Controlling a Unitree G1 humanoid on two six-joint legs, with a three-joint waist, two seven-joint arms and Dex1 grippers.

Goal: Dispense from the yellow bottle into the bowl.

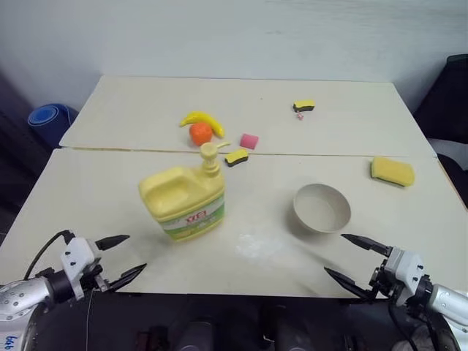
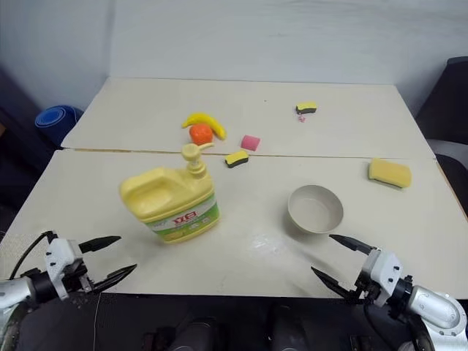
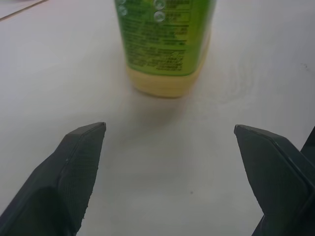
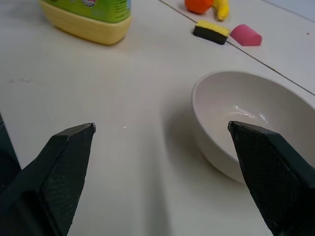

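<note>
Your pale table (image 1: pixel 110 183) fills the frame. At centre-left stands the yellow bottle (image 1: pixel 184 199), squat, pump-topped, green-and-white label. Right of centre sits the bowl (image 1: pixel 322 208), beige, empty. Left gripper (image 1: pixel 122 257) and right gripper (image 1: pixel 349 258), bottom corners, both spread, holding nothing.

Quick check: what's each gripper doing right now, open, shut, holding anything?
Left gripper: open, holding nothing.
Right gripper: open, holding nothing.
</note>
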